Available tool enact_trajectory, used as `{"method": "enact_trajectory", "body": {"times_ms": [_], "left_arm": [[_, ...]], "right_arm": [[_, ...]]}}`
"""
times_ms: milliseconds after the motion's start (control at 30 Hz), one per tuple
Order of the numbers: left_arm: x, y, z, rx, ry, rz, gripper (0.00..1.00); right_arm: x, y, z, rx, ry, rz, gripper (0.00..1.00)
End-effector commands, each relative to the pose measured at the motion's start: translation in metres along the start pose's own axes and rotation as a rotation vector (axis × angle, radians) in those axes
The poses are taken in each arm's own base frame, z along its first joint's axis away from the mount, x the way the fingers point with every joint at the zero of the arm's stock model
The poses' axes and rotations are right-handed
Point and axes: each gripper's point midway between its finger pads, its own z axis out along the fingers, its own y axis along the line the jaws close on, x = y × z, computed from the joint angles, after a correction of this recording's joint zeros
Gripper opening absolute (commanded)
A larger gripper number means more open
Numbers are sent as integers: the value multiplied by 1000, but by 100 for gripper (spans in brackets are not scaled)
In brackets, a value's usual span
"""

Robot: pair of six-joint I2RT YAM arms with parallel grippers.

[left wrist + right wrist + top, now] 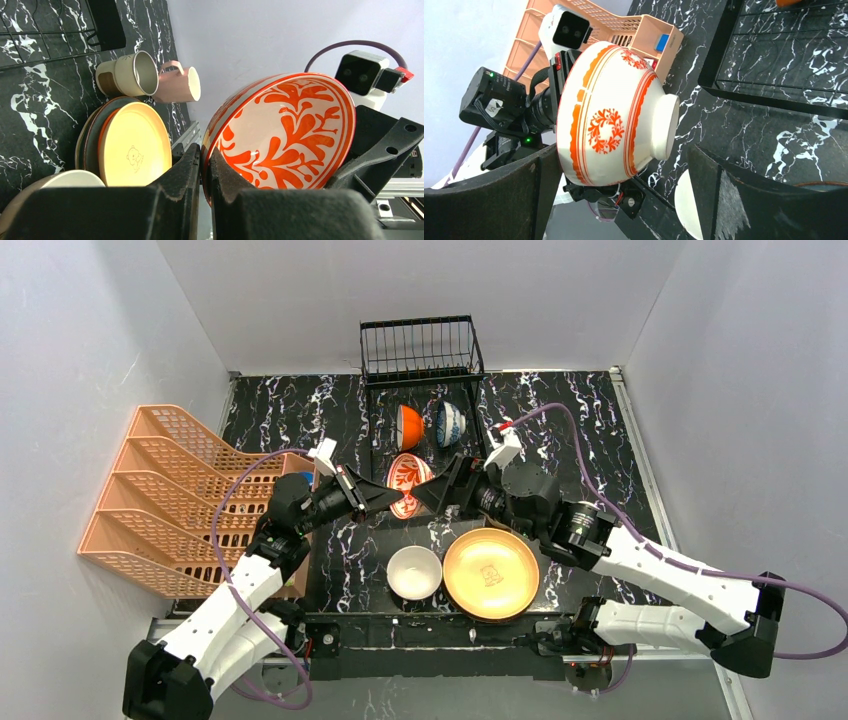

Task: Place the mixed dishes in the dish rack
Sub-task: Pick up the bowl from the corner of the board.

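A: State of the left tool (205, 155)?

B: Clenched. Its fingers pinch the rim of the red floral bowl (410, 480), one inside the bowl and one outside. The bowl is held off the black marble tabletop (600, 440), tipped on its side, with its foot towards the right arm.

A: And the right tool (621, 160)?

B: Released, jaws spread wide. They straddle the same bowl, one finger near its rim and the other beyond its foot. From the right wrist view I cannot tell whether either finger touches it.

A: Where is the bowl relative to the dish rack (420, 350)?

B: In front of it, near the rack's open front edge and not yet inside.

A: What is in the rack?

B: An orange bowl (408, 427) and a blue-patterned bowl (450, 424), side by side on edge in the low front section.

A: What else is on the tabletop?

B: A white bowl (414, 572) just beside a yellow plate (490, 573) that tops a stack of plates. The left wrist view shows a pink mug (177, 84) and a cup (127, 75) standing upright beyond the stack. An orange lattice rack (170, 490) stands at the left.
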Motion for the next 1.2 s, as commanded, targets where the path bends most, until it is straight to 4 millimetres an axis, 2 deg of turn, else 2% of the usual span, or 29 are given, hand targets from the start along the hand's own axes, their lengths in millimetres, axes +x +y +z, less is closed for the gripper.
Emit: {"method": "enact_trajectory", "body": {"times_ms": [0, 267, 767, 1067, 1167], "left_arm": [[0, -29, -7, 106, 5, 39, 0], [0, -26, -7, 86, 5, 49, 0], [-4, -27, -11, 28, -1, 133, 0], [-2, -24, -10, 28, 1, 122, 0], [-2, -23, -10, 28, 4, 116, 0]], "right_arm": [[-29, 41, -5, -132, -76, 27, 99], [-34, 52, -5, -170, -90, 31, 99], [-32, 56, 3, -171, -76, 46, 93], [-36, 60, -1, -204, -94, 65, 83], [-35, 61, -2, -216, -98, 72, 77]]}}
